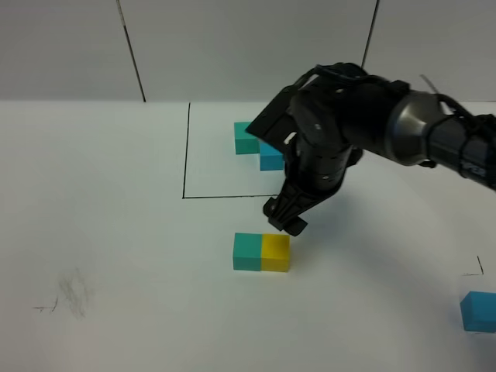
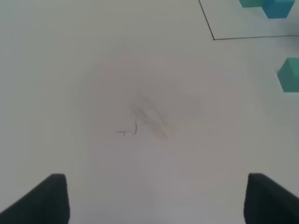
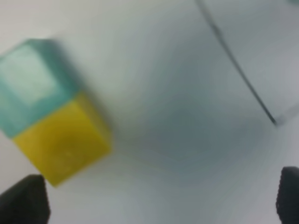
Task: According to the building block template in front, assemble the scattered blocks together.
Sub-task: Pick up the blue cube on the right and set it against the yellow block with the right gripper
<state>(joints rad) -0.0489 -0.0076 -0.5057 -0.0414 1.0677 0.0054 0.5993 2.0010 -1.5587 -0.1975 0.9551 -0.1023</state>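
Inside the thin black frame (image 1: 186, 155), the template shows a teal-green cube (image 1: 246, 138) and a sky-blue cube (image 1: 271, 158); its yellow cube is hidden behind my right arm. In front of the frame, the loose teal-green block (image 1: 247, 252) and the loose yellow block (image 1: 276, 253) sit touching side by side. The loose sky-blue block (image 1: 479, 311) lies alone at the far right front. My right gripper (image 1: 284, 217) is open and empty, just above and behind the yellow block (image 3: 63, 142). My left gripper (image 2: 159, 205) is open and empty over bare table, with the teal-green block (image 2: 290, 74) to one side.
A grey smudge with pencil marks (image 1: 68, 298) is on the white table at the front left, and also shows in the left wrist view (image 2: 147, 119). A small black corner mark (image 1: 474, 268) sits near the sky-blue block. A wall stands behind the table.
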